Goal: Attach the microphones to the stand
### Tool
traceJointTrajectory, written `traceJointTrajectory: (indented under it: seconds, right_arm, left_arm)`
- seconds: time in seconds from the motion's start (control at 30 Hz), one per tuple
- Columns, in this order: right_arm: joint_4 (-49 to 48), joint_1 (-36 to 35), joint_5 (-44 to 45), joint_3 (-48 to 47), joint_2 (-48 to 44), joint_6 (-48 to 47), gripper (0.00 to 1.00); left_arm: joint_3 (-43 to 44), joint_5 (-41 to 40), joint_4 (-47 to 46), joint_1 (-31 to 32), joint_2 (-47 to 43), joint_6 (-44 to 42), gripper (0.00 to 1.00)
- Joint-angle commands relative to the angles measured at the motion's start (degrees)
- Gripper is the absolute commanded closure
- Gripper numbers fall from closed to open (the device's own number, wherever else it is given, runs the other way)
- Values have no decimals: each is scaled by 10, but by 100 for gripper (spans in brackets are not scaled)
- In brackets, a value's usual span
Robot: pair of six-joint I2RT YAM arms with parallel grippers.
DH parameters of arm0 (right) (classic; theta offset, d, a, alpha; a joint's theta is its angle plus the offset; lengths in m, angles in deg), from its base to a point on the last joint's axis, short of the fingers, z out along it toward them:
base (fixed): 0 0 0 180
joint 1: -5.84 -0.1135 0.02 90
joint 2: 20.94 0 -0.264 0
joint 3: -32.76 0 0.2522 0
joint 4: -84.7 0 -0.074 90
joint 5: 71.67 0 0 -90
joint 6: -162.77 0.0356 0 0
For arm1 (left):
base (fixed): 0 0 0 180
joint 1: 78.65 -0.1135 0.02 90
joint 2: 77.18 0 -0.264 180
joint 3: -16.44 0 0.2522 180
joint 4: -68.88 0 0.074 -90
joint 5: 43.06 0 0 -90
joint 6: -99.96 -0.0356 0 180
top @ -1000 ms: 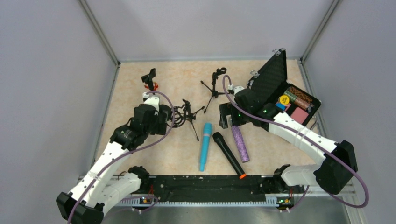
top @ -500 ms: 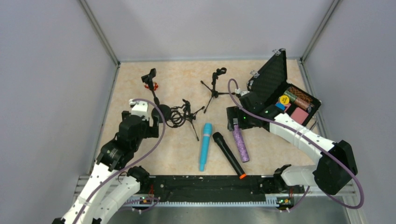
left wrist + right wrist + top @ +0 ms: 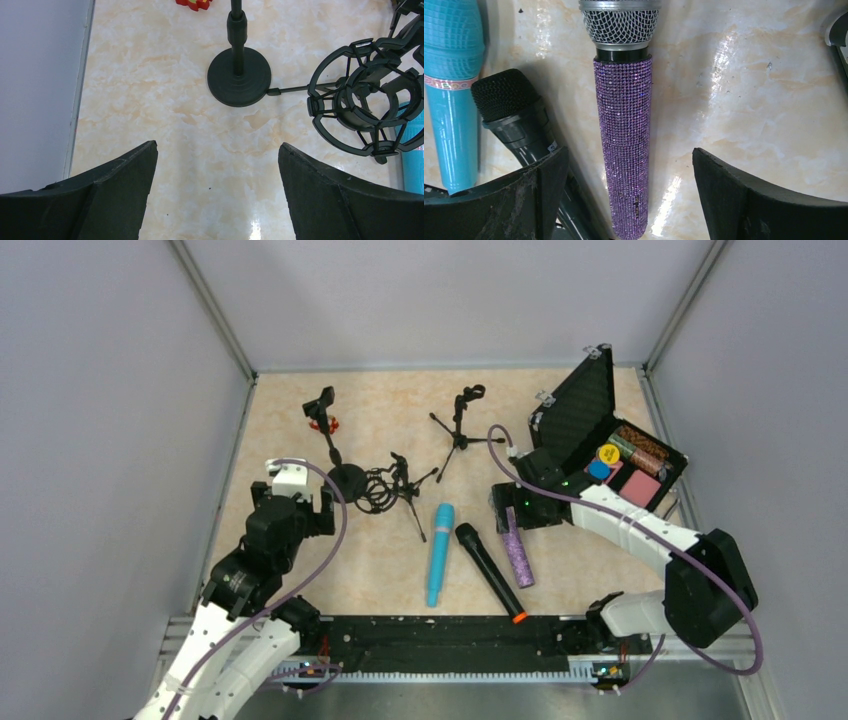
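Three microphones lie on the desk [image 3: 300, 420] near the middle, none of them on a stand. The turquoise microphone [image 3: 438, 555] is leftmost, with its head pointing far. Just to its right the black microphone [image 3: 490, 572] lies at a slant, its orange end toward the near edge. The purple microphone [image 3: 520, 555] lies rightmost, close to the black one, with its silver mesh head at the far end.

The right gripper [image 3: 505, 508] is over the purple microphone's head end. In the right wrist view the right gripper [image 3: 629, 152] is spread wide, one finger on each side of the glittery handle [image 3: 624, 125], with clear gaps to both. The fingers do not reach the desk.

The left gripper [image 3: 325, 505] is also spread and holds nothing. It sits just near of the round-base stand [image 3: 345, 480], whose base [image 3: 239, 75] shows ahead of the fingers in the left wrist view. A shock-mount cradle [image 3: 365, 110] on a small tripod stands just right of that base. A taller tripod stand [image 3: 460, 430] is farther back. An open black case [image 3: 585, 405] rests at the far right.
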Motion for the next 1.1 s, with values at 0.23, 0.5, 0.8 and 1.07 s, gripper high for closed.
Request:
traceJointTrajectory:
  seconds: [0.23,0.5,0.8,1.07]
  right_arm:
    - [-22,-4,13,-5,48,-15,15]
    - [-22,-28,32,-23,97,-21,16]
    - [-34,-36,39,-41,132,-20,18]
    - [-40,-40,55,-67,168,-28,23]
  left_arm:
    - [-1,1,-33,-2,7,-10,5]
    - [0,-1,-32,-2,9,-9,5]
    - [-1,0,-33,-2,11,-9,5]
    - [-1,0,-32,-2,11,-9,6]
